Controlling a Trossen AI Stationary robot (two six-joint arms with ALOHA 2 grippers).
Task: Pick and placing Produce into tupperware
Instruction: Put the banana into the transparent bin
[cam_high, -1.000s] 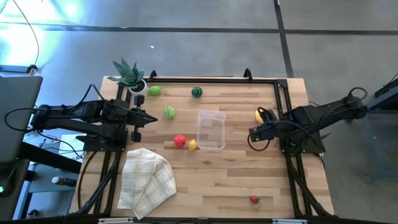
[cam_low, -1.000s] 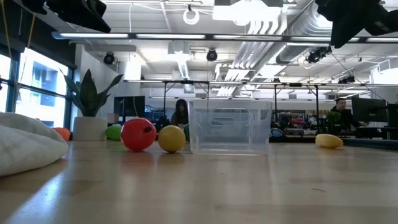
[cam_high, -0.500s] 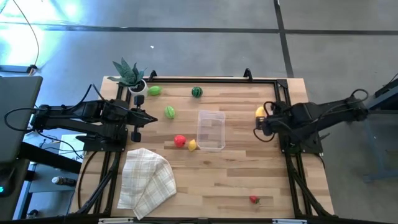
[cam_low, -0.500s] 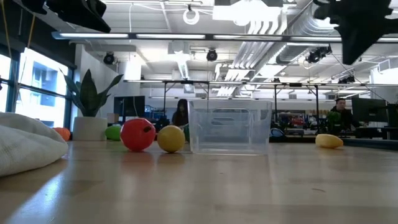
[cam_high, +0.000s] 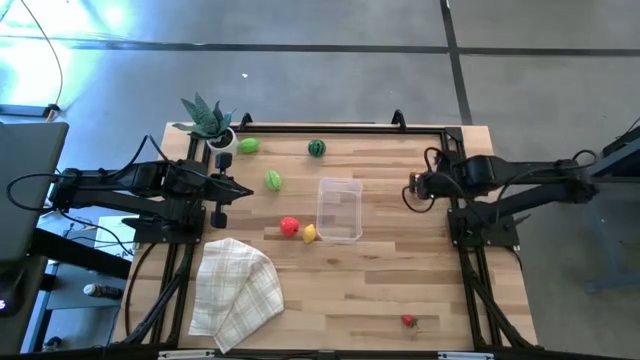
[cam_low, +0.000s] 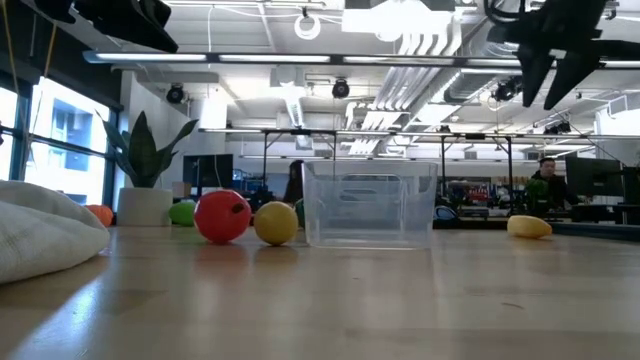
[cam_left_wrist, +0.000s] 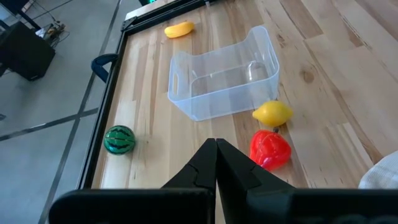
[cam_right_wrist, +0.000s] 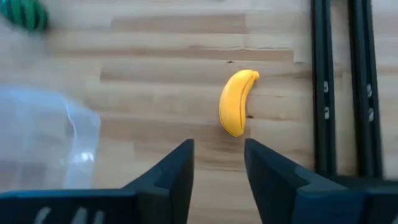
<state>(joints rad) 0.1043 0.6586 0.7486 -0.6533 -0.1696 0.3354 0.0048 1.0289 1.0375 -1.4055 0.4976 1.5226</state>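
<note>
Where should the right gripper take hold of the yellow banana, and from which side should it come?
Probably from straight above, closing across the banana at its thick middle. It lies flat on the wood, apart from the tub, and its curved body narrows toward both ends. The right gripper hangs open over it.

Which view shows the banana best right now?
The right wrist view: the banana lies whole on bare wood just past the right gripper, whose fingers are open. The left wrist view shows it small beyond the tub. The low view shows it side-on, far right. In the high view the arm hides it.
</note>
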